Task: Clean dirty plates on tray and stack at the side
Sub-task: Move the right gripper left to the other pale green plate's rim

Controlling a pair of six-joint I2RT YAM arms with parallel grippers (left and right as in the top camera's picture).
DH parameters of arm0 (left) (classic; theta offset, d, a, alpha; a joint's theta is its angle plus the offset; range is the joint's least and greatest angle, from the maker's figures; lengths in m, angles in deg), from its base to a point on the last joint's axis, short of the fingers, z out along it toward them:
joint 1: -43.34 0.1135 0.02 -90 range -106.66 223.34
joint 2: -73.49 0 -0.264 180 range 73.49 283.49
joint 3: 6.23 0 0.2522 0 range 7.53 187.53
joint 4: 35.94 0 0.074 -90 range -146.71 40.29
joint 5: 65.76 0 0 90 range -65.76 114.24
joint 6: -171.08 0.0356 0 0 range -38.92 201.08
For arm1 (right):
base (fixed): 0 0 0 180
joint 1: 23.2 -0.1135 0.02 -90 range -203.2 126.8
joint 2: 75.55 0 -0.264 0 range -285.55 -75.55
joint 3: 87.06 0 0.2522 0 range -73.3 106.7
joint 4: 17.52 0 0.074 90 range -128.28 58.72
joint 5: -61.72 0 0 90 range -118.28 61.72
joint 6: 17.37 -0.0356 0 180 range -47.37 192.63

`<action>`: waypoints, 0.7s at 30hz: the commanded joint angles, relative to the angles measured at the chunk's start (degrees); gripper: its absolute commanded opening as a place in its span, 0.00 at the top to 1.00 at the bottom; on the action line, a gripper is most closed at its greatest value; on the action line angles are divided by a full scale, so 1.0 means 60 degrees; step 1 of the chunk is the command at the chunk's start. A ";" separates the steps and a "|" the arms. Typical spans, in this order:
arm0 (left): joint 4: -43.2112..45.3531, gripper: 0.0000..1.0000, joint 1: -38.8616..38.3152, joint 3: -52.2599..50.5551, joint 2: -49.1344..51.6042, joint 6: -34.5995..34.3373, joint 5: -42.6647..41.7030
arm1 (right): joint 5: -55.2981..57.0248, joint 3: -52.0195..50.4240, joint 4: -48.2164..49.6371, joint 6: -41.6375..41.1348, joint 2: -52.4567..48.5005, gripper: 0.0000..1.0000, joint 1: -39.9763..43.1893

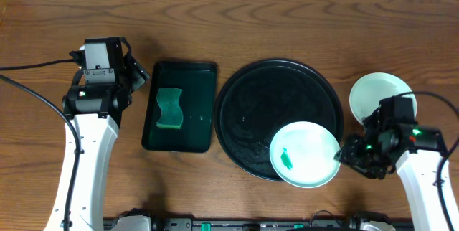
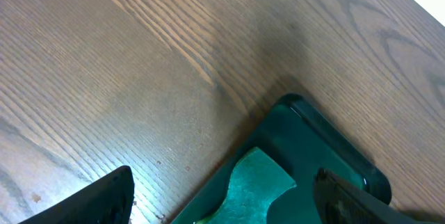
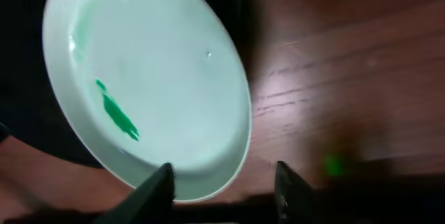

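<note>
A pale mint-green plate (image 1: 305,154) with a green smear (image 1: 286,159) lies at the lower right of the round black tray (image 1: 244,116), overhanging its rim. My right gripper (image 1: 351,156) is at that plate's right edge. In the right wrist view the plate (image 3: 146,78) fills the upper left. The right gripper (image 3: 222,186) stands partly open astride the rim: its left finger overlaps the plate and its right finger is clear of it. A second pale plate (image 1: 373,95) rests on the table right of the tray. My left gripper (image 1: 140,73) is open and holds nothing.
A rectangular dark green-black tray (image 1: 201,80) with a green sponge (image 1: 170,108) sits left of the round tray. The left wrist view shows that tray's corner (image 2: 306,113) and the sponge (image 2: 257,182) between the left fingers, above wood table.
</note>
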 commanded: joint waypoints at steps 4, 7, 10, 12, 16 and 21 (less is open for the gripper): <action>-0.0029 0.18 0.0058 0.0102 -0.0015 -0.0076 0.0055 | -0.0459 -0.0933 0.0535 -0.0543 0.0026 0.63 0.0007; -0.0029 0.18 0.0058 0.0102 -0.0015 -0.0076 0.0055 | -0.0401 -0.1290 0.0834 -0.0648 0.0026 0.67 0.0007; -0.0029 0.18 0.0058 0.0102 -0.0015 -0.0076 0.0055 | -0.0401 -0.1515 0.1104 -0.0652 0.0026 0.69 0.0007; -0.0029 0.18 0.0058 0.0102 -0.0015 -0.0076 0.0055 | -0.0401 -0.1588 0.1242 -0.0648 0.0026 0.71 0.0007; -0.0029 0.18 0.0058 0.0102 -0.0015 -0.0076 0.0055 | -0.0401 -0.1617 0.1406 -0.0641 0.0026 0.76 0.0007; -0.0029 0.18 0.0058 0.0102 -0.0015 -0.0076 0.0055 | -0.0397 -0.1621 0.1537 -0.0641 0.0026 0.81 0.0007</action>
